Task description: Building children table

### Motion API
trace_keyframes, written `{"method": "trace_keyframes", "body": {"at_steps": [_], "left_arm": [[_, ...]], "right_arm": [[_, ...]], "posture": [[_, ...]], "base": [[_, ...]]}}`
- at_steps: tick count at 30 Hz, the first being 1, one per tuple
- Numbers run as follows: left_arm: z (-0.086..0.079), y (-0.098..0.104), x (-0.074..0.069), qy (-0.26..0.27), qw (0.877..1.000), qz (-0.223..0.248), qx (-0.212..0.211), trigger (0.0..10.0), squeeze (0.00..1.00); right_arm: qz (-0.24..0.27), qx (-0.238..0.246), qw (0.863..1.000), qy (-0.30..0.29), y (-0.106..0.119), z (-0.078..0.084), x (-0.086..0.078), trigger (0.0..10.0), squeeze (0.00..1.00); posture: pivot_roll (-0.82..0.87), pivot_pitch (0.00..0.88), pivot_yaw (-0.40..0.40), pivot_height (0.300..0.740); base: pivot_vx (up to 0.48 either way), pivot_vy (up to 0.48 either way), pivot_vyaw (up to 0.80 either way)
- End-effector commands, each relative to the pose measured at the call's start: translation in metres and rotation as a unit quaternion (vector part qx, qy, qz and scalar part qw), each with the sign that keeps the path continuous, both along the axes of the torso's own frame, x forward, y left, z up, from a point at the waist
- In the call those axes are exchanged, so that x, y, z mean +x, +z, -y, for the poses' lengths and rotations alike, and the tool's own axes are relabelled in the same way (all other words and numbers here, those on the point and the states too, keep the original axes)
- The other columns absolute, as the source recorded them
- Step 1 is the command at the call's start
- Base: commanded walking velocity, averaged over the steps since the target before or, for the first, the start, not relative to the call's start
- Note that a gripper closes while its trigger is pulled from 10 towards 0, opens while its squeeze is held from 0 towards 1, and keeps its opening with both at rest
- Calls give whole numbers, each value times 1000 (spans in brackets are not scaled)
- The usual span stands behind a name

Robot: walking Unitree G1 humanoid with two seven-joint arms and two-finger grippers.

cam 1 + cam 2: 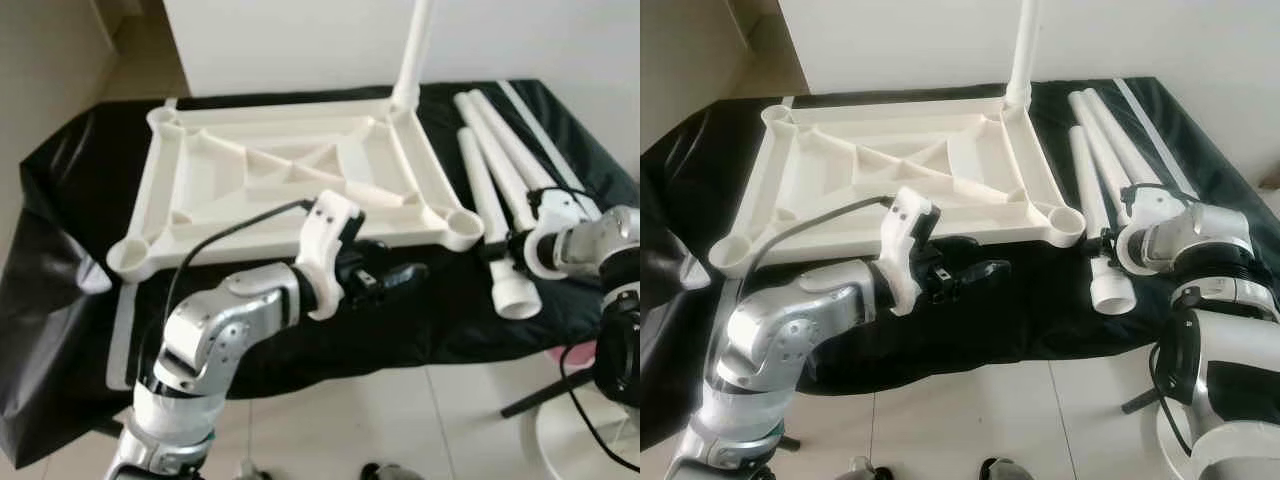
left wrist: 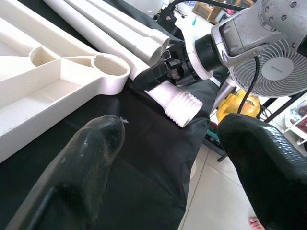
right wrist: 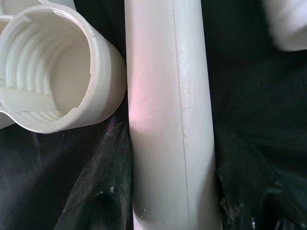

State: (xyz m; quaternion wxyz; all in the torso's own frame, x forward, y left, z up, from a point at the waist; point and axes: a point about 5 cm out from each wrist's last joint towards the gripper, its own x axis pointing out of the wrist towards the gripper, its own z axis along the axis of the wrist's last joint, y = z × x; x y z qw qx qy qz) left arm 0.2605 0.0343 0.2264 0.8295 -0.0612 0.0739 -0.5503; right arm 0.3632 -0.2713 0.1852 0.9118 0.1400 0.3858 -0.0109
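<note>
The white table top lies upside down on a black cloth. One leg stands upright in its far right corner. Three loose legs lie to its right; the nearest one ends in a threaded tip by the cloth's front edge. My right gripper is shut on this leg close to that tip, with a finger on each side, beside the near right corner socket. My left gripper hovers open and holds nothing, just in front of the table top's near rim, pointing toward the right gripper.
The two other legs lie further right on the cloth. A fan and a yellow object stand on the tiled floor beyond the table's right front corner. The cloth's front edge drops to the floor below my arms.
</note>
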Motion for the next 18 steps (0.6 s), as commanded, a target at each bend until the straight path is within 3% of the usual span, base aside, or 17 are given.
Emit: {"method": "trace_keyframes", "body": {"at_steps": [1,6,10,11,12,13,16,18], "left_arm": [[0,1,1,0,1000,-4,-3,10000,0],[0,2,3,3,1000,-2,-4,10000,0],[-1,3,5,5,1000,0,-5,10000,0],[-1,4,5,5,1000,0,-4,10000,0],[-1,4,5,5,1000,0,-4,10000,0],[0,4,5,5,1000,1,-4,10000,0],[-1,4,7,8,1000,2,-5,10000,0],[-1,5,8,11,1000,1,-6,10000,0]], "right_arm": [[-45,29,998,19,-20,-9,-6,0,0],[-13,31,999,33,-13,-13,1,0,0],[21,71,996,48,-5,-19,6,0,0],[38,53,997,48,-3,-17,8,2980,0],[38,53,997,48,-3,-17,8,2980,0],[70,51,995,50,3,-16,12,10000,0],[153,20,987,54,20,-13,19,10000,0],[169,17,984,51,26,-12,20,10000,0]], "posture": [[-80,153,-15,740],[-78,147,-12,740],[-78,141,-8,740],[-78,140,-7,740],[-78,140,-7,740],[-75,135,-7,740],[-70,127,-9,740],[-70,127,-9,740]], "base": [[0,0,0],[0,0,0],[0,0,0],[0,0,0],[0,0,0],[0,0,0],[0,0,0],[0,0,0]]}}
